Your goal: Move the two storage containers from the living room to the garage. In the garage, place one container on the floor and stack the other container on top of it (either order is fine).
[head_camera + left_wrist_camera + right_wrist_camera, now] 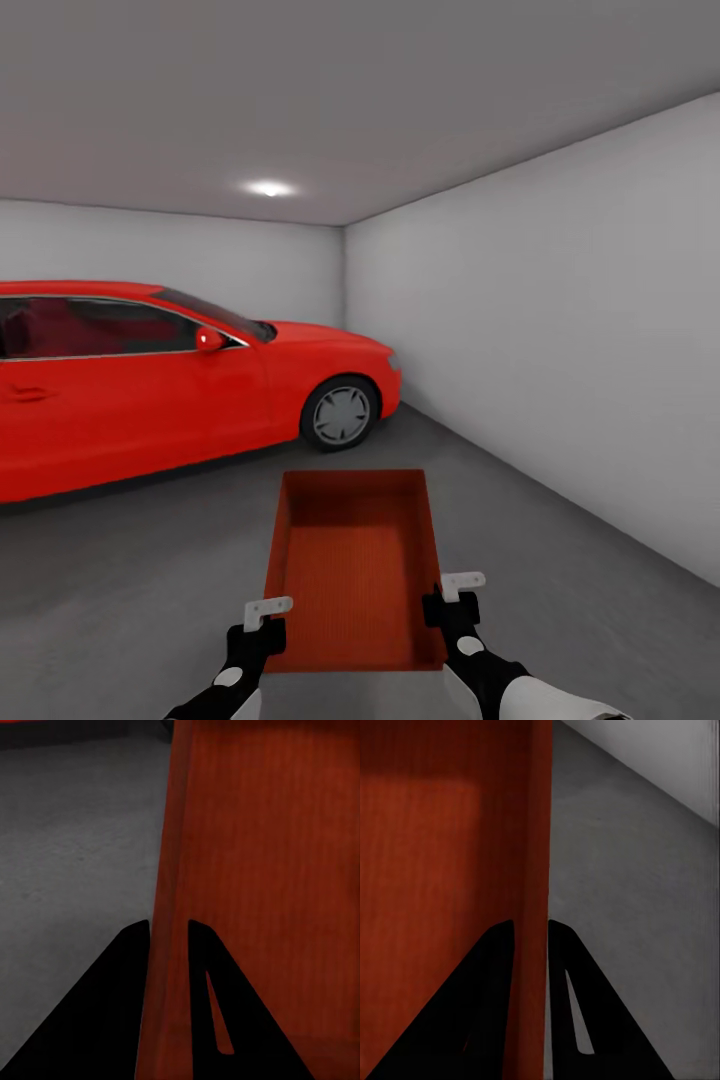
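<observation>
Fingers (pixel 131 967) of both arms pinch the storage container's (pixel 352 570) 2 side walls, one each; it seems held above the garage floor (pixel 560 560), near a red car (pixel 150 380).

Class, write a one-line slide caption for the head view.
Both grippers, left and right, clamp a storage container above the garage floor beside a red car.

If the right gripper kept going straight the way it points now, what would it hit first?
The right gripper is clamped on the side wall of the storage container, so its fingers would slide along that wall. Beyond it, probably the concrete floor, then the white wall; depth is unclear.
</observation>
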You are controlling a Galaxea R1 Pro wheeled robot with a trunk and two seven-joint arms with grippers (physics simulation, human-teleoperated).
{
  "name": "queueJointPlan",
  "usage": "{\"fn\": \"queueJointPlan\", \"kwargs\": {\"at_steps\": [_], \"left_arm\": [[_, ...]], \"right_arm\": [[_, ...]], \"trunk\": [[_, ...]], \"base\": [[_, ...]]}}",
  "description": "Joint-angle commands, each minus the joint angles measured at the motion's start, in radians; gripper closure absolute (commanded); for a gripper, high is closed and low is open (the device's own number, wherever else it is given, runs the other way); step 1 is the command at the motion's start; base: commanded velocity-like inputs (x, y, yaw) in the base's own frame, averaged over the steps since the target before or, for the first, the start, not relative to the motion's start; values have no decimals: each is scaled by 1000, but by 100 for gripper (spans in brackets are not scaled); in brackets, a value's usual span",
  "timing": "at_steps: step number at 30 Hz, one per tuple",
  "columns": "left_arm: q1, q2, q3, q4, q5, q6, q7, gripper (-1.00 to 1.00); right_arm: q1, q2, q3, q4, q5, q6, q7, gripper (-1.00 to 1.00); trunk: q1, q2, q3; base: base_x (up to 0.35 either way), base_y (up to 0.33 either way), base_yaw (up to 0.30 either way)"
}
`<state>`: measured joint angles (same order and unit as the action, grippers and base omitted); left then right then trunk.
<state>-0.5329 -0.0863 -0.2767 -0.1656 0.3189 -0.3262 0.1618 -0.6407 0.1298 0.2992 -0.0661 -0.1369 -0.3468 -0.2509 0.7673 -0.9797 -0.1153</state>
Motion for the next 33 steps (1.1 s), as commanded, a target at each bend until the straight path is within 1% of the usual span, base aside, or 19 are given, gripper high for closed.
{"fn": "queueJointPlan", "kwargs": {"at_steps": [1,11,33], "left_arm": [[-1,0,5,-3,-9,-33,12,100],[-1,0,5,-3,-8,-33,12,100],[-1,0,5,-3,-8,-33,12,100]], "right_arm": [[-1,1,-48,3,-9,2,29,100],[-1,1,-48,3,-9,2,30,100],[-1,1,-48,3,-9,2,29,100]], "trunk": [[1,-1,-1],[1,-1,-1],[1,-1,-1]], "base": [[321,0,-278],[321,13,-278],[321,106,-278]]}}
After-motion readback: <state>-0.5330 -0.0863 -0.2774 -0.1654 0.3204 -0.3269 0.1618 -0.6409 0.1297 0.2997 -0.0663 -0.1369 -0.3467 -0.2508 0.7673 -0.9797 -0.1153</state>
